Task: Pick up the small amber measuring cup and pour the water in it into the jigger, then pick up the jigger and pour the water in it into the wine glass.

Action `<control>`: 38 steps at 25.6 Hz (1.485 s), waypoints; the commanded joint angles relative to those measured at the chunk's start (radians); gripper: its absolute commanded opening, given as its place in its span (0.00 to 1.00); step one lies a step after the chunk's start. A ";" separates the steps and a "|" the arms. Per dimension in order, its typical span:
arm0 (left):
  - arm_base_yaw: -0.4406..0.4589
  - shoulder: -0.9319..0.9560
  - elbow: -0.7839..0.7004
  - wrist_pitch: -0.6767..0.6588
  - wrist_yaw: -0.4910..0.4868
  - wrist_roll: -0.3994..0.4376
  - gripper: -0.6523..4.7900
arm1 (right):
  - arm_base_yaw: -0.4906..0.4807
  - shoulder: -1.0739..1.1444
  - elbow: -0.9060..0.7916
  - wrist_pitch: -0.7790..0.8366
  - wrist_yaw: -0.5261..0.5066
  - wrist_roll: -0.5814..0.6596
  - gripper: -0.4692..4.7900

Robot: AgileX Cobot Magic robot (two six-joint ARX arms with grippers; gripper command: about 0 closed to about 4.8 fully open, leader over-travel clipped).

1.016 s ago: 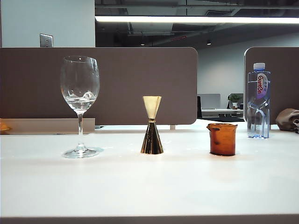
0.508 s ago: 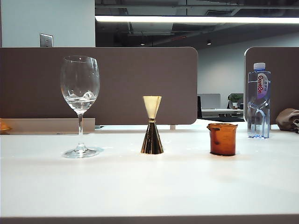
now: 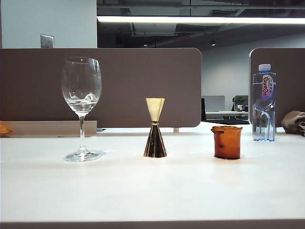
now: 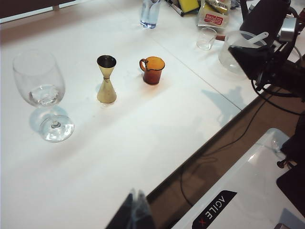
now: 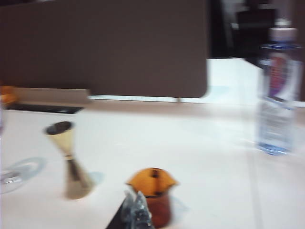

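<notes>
**Right gripper lines up on the amber cup, fingers pressed together**

On the table point(image 3: 152, 191) the three vessels stand in a row, all upright and well apart. Seen from the front, taking the jigger point(image 3: 155, 129) as the centre of a clock face, the wine glass point(image 3: 81, 95) stands at 9 o'clock and the small amber measuring cup point(image 3: 227, 142) at 3 o'clock. A water bottle point(image 3: 263, 102) stands behind the cup, further toward the back edge. Neither arm shows in the front view.

The right gripper point(image 5: 137, 210) sits at the near edge of its own camera picture, and the cup point(image 5: 152, 193) stands well beyond the fingertips, slightly toward the bottle's side. The picture is blurred, but the tips do not touch the cup; they are well short of it. The fingers are pressed together with nothing between them, so they would have to spread before they could close round the cup. The cup's long axis is vertical, so I judge a level, side-on approach suits it.

The left gripper point(image 4: 136, 210) hangs over the near table edge, far from all three vessels, its fingers looking narrow and empty. The cup point(image 4: 152, 70) lies well away from it, beyond the jigger point(image 4: 106, 78). The right arm is plainly the nearer one for the first pick
</notes>
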 commanded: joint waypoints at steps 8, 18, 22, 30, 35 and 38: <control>0.000 0.000 0.003 0.006 0.004 0.000 0.12 | 0.262 0.593 0.042 0.545 0.152 0.031 0.09; 0.000 0.000 0.003 0.006 0.003 0.001 0.12 | 0.261 0.835 0.111 0.680 0.125 0.151 0.09; 0.000 0.000 0.003 0.006 0.004 0.000 0.12 | 0.259 0.819 0.111 0.680 0.125 0.151 0.09; 0.000 0.000 0.003 0.006 0.004 0.001 0.12 | 0.259 0.818 0.111 0.661 0.125 0.150 0.09; 0.000 0.000 0.003 0.006 0.004 0.001 0.12 | 0.259 0.818 0.111 0.649 0.132 0.128 0.09; 0.000 0.000 0.003 0.006 0.004 0.001 0.12 | 0.259 0.818 0.111 0.630 0.129 0.128 0.09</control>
